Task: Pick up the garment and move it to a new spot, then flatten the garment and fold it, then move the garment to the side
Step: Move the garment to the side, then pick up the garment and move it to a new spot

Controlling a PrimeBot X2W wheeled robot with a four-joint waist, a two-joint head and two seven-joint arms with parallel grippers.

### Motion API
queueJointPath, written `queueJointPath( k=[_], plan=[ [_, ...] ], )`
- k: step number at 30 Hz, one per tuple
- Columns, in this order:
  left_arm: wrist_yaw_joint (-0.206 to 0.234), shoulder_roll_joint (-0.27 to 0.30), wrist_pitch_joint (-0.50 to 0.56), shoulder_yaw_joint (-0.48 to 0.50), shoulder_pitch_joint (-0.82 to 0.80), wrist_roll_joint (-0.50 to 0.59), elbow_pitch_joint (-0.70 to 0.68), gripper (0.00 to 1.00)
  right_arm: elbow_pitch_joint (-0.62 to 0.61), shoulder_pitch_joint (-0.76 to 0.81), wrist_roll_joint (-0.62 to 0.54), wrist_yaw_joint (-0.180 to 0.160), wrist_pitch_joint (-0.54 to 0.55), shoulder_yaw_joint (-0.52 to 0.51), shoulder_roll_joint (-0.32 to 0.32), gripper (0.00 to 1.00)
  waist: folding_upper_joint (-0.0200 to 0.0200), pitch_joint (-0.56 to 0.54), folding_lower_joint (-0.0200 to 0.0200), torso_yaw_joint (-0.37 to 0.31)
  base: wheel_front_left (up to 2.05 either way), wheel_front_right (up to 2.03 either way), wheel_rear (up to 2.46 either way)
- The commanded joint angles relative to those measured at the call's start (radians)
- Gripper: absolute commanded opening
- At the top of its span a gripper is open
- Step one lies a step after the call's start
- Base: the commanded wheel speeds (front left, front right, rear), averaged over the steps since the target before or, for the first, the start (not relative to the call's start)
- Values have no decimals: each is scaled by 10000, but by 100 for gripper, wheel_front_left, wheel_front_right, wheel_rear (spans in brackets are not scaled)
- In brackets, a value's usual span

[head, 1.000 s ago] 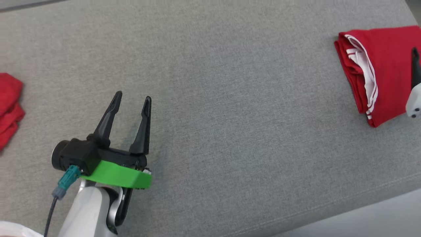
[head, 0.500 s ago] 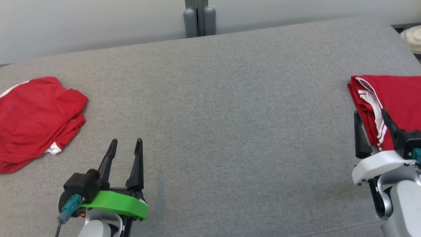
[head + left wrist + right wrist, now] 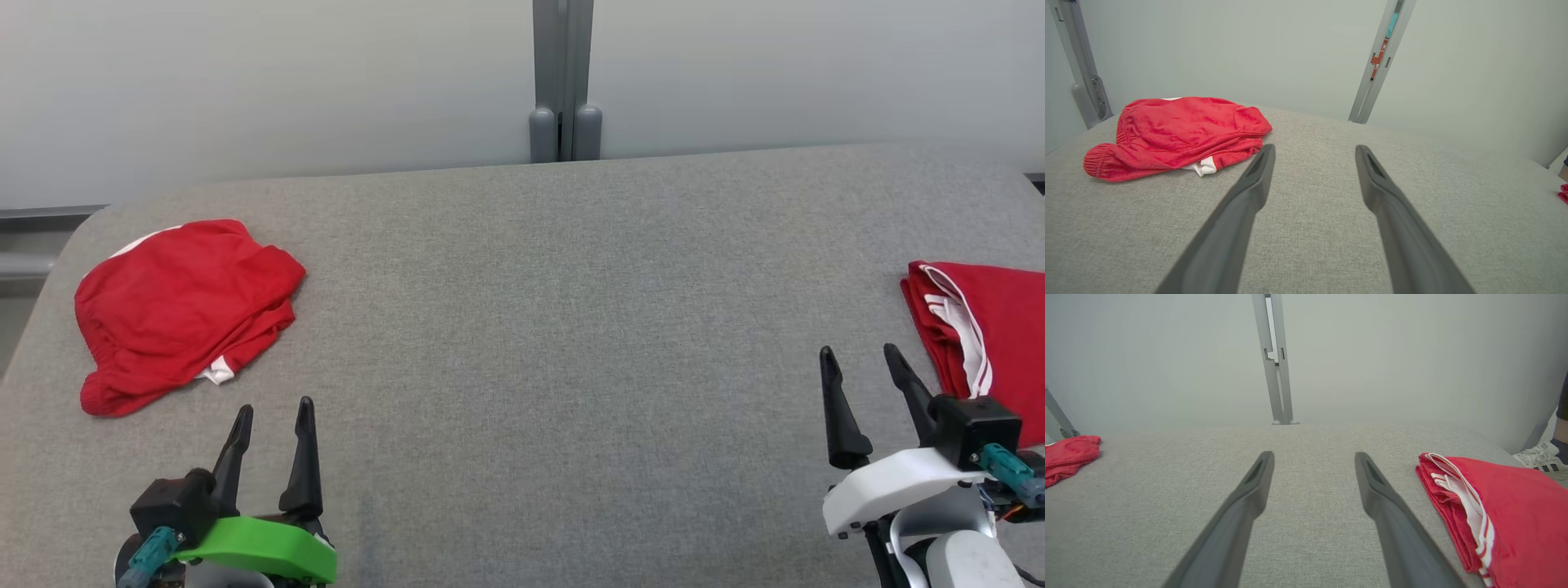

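Note:
A crumpled red garment [image 3: 180, 314] with a bit of white showing lies at the far left of the grey table; it also shows in the left wrist view [image 3: 1180, 134] and the right wrist view [image 3: 1067, 457]. A folded red garment [image 3: 992, 335] with white stripes lies at the right edge, seen close in the right wrist view [image 3: 1506, 514]. My left gripper [image 3: 275, 406] hovers open and empty, near the crumpled garment's right front [image 3: 1315, 149]. My right gripper [image 3: 859, 351] is open and empty, just left of the folded garment [image 3: 1314, 455].
The grey padded table [image 3: 555, 327] runs wide between the two garments, rounded at its far corners. A pale wall with a grey post [image 3: 563, 82] stands behind it. A person's shoe [image 3: 1539, 455] shows past the table's right end.
The head camera has tilted up, so the whole picture shifted down and the wall came into view. My right gripper, earlier over the folded garment, now stands apart to its left.

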Motion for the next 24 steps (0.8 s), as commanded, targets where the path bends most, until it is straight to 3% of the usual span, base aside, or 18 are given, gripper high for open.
queueJointPath(
  k=[1,16,24],
  plan=[
    [-27,13,3,71,153,72,30,100,-14,147,47,-15,-48,44,30,100,0,-121,0,77,0,0,0],
    [-28,-100,3,159,123,284,-50,100,222,311,91,-15,-139,209,154,100,0,-194,0,144,0,0,0],
    [-28,-69,3,94,-3,342,-151,100,323,339,100,-15,-213,280,174,100,0,-167,0,866,0,0,0]
  ],
)
